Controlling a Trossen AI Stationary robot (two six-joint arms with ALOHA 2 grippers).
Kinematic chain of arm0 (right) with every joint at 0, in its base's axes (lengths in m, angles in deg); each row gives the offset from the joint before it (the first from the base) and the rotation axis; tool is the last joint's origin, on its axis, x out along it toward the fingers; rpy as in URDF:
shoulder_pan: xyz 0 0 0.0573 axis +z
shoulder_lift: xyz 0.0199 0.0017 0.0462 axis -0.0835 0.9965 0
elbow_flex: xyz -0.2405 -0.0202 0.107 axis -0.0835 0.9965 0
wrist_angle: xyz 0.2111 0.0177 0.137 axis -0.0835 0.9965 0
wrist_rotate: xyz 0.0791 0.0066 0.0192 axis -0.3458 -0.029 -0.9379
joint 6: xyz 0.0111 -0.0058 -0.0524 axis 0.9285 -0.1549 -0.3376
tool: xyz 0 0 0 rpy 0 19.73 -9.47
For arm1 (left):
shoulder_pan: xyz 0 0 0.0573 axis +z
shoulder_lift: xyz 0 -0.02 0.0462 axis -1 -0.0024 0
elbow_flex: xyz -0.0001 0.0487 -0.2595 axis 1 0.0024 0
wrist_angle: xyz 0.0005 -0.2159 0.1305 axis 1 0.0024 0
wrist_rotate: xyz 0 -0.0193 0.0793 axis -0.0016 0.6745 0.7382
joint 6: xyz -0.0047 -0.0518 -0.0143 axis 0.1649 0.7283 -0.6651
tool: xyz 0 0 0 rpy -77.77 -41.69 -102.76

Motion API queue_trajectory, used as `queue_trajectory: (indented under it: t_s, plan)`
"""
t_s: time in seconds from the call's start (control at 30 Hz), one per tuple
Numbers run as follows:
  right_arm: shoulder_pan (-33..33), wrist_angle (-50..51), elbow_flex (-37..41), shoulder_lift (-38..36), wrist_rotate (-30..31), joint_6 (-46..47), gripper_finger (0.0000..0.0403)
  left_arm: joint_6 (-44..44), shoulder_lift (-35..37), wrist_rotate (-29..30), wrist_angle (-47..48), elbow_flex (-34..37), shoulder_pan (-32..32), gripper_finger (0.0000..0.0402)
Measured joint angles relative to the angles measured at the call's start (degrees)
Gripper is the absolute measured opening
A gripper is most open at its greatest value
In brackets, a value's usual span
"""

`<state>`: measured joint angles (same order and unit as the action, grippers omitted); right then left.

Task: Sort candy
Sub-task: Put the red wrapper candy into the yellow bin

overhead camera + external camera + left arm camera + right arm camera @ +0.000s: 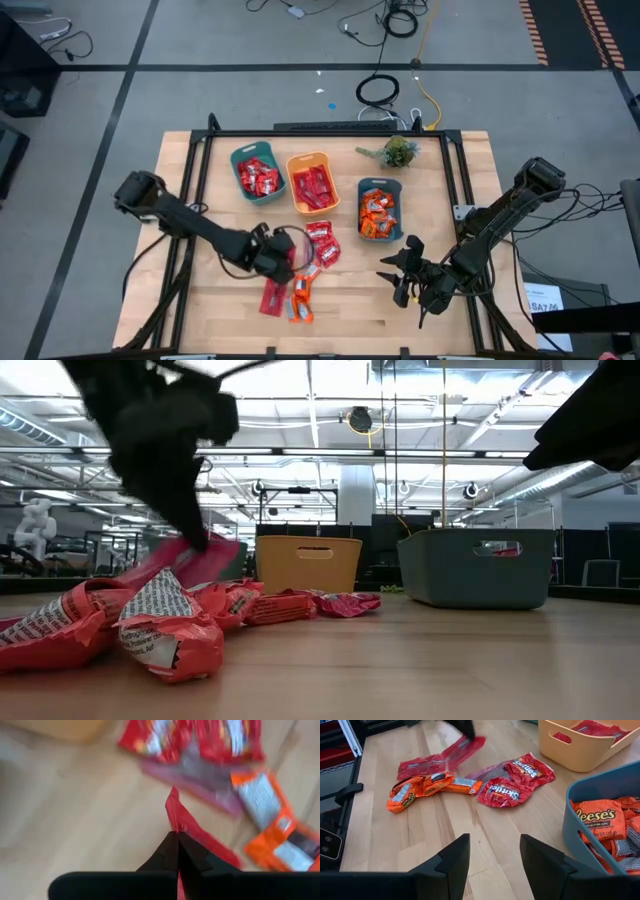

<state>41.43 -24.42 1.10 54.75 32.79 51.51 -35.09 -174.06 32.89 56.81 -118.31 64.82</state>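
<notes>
left gripper (177, 840) clamped on a red candy packet (187, 827), right gripper (492, 852) spread, empty

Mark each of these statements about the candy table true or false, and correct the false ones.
1. The left hand is shut on a red candy packet. True.
2. The right hand holds an orange candy. False: it is open and empty.
3. The orange bin sits between two teal bins. True.
4. The right teal bin holds orange candies. True.
5. The plant stands inside the orange bin. False: it stands on the table, beyond the right teal bin.
</notes>
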Motion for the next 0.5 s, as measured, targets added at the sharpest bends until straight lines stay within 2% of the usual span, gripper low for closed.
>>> queue_trajectory:
  t_s: [0.3, 0.5]
  plan:
    - [0.00, -0.24, 0.01, 0.00, 0.07, -0.10, 0.0164, -9.27, 12.10, 2.70, 0.17, -0.08, 10.60, 0.0003]
    - [-0.04, -0.18, 0.02, 0.00, 0.26, -0.15, 0.0164, -17.57, 16.81, 0.49, -3.44, -0.13, 20.88, 0.0003]
